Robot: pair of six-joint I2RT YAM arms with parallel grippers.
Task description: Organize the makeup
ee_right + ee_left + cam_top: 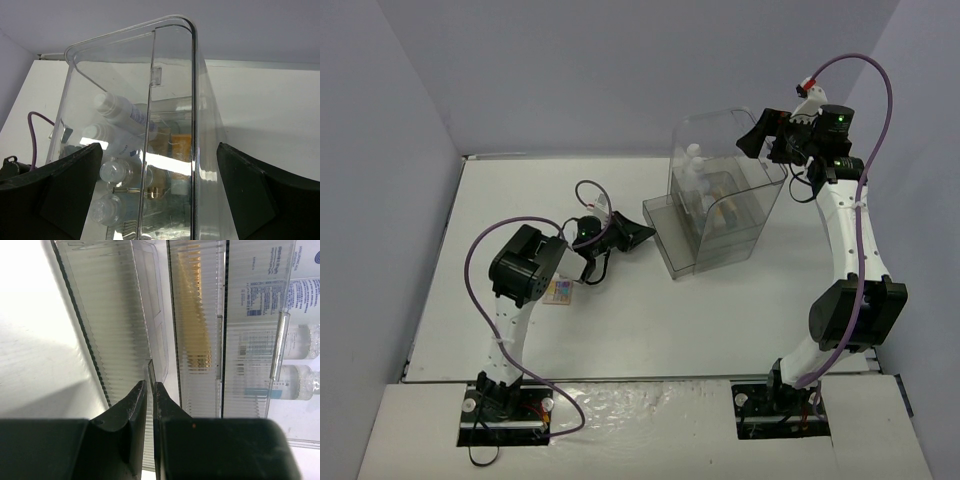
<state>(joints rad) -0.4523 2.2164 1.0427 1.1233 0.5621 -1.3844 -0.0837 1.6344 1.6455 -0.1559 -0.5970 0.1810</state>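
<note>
The clear case (725, 190) stands right of centre with its bottom drawer (670, 240) pulled out to the left. White bottles (697, 165) and an orange tube lie inside; they also show in the right wrist view as bottles (120, 112) and orange tube (182, 145). My left gripper (635, 235) is shut on the drawer's thin clear front edge (150, 371); its fingertips (139, 390) pinch it. My right gripper (760, 135) hangs wide open above the case's top rim (192, 35), touching nothing. The multicolour palette (560, 292) lies on the table under my left arm.
Grey walls close in the white table (650, 320) on the left, back and right. My left arm's purple cable (480, 250) loops above the table. In the left wrist view the ribbed drawer fronts (200, 330) fill the frame, with bottles (300, 360) behind them.
</note>
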